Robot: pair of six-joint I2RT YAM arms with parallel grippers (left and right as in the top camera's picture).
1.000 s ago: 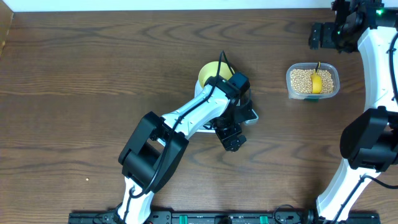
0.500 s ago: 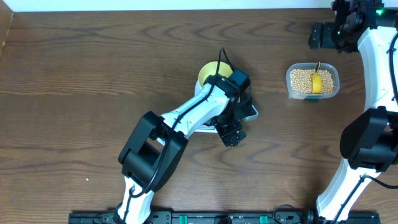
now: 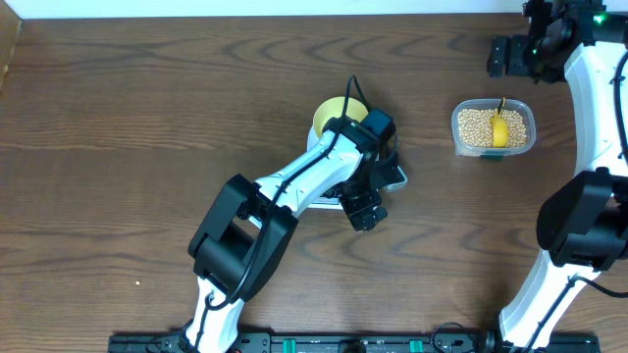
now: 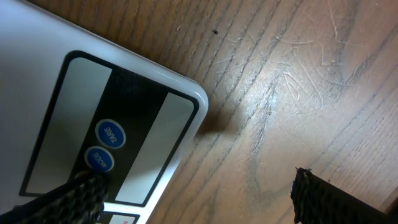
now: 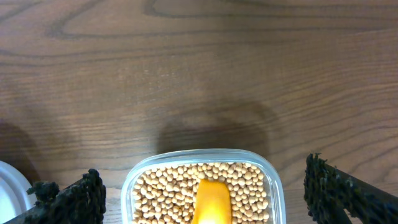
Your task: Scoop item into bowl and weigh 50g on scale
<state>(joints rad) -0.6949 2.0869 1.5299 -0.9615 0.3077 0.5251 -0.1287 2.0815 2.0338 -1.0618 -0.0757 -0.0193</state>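
Note:
The pale yellow bowl sits on the white scale, mostly hidden under my left arm. My left gripper is open and empty, low over the scale's front corner; the left wrist view shows the scale's panel with two blue round buttons, one finger over the panel and one over the table. The tan beans fill a clear tub with a yellow scoop lying in them. My right gripper is open and empty behind the tub; the right wrist view shows the beans and the scoop.
The brown wooden table spreads to the left and in front. A white wall edge runs along the back. My right arm stands at the right edge.
My left gripper shifted slightly left and back toward the scale's front between a second ago and half a second ago, then stayed still. The right arm has not moved.

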